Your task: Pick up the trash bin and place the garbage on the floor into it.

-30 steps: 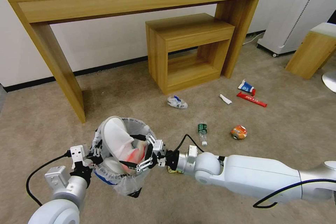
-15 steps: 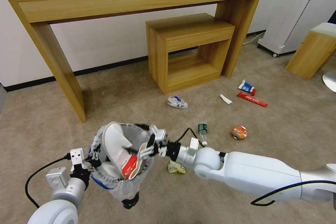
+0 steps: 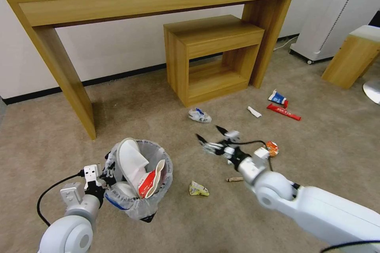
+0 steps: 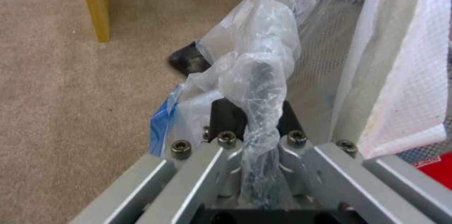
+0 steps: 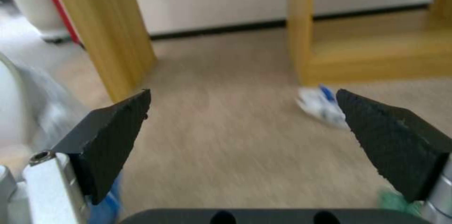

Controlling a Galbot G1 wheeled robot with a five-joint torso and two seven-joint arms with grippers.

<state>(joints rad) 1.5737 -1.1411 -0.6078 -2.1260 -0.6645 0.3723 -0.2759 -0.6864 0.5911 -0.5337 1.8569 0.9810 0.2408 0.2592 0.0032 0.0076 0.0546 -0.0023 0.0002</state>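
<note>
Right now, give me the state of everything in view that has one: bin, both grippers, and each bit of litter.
trash bin: held off the carpet, tilted, bag-lined
left gripper: shut on the bin's rim
right gripper: open, empty
white slipper: in bin, sticking up
red paper bowl: in bin, on edge
yellow wrapper: crumpled, on floor
wooden stick: flat on floor
face mask: crumpled, on floor
red bar wrapper: flat on floor
</note>
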